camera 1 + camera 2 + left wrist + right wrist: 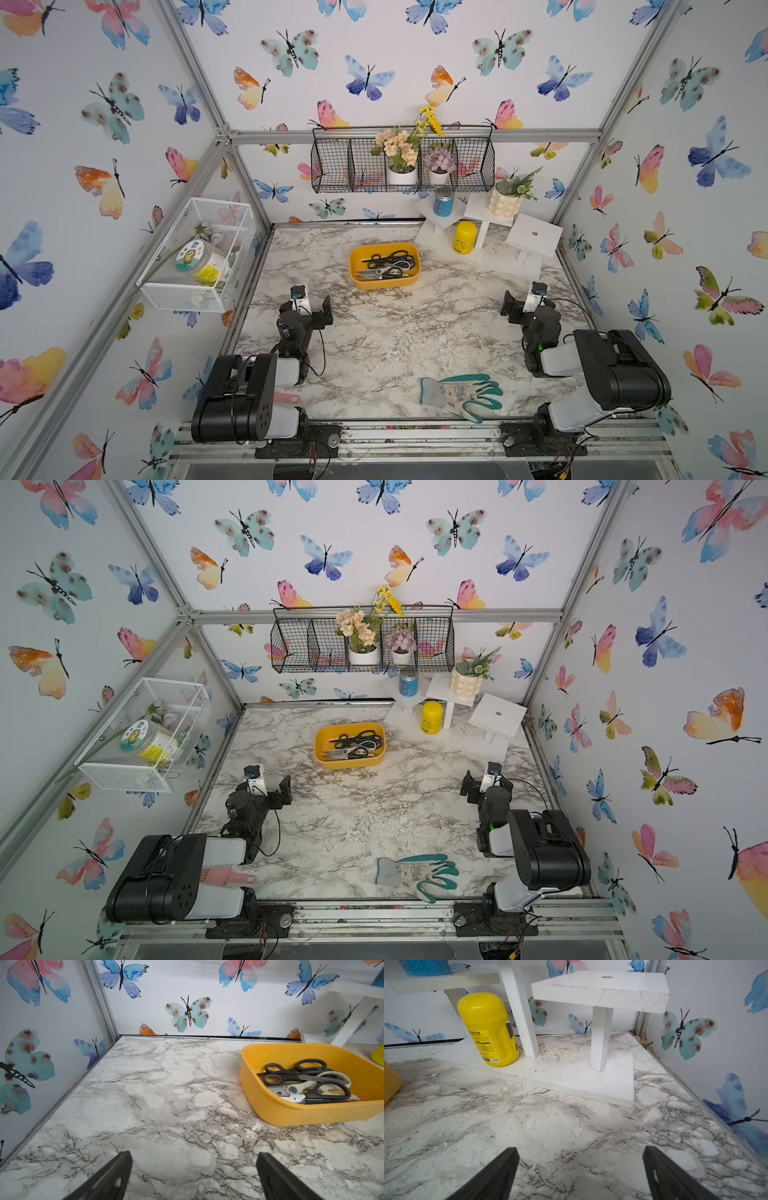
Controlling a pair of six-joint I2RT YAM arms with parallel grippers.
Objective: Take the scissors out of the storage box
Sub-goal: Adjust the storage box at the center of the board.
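1x box (384, 283), 1x glove (457, 395), 3x pots (401, 175) (438, 177) (504, 204)

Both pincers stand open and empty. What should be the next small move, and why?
Probably move the left pincer forward over the box, above the scissors. It is open and empty, the scissors all lie in the box untouched, and the box is nearer to it than to the right pincer.

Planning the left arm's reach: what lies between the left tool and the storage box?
Only bare marble tabletop, seen in the left wrist view between the open left tool and the storage box.
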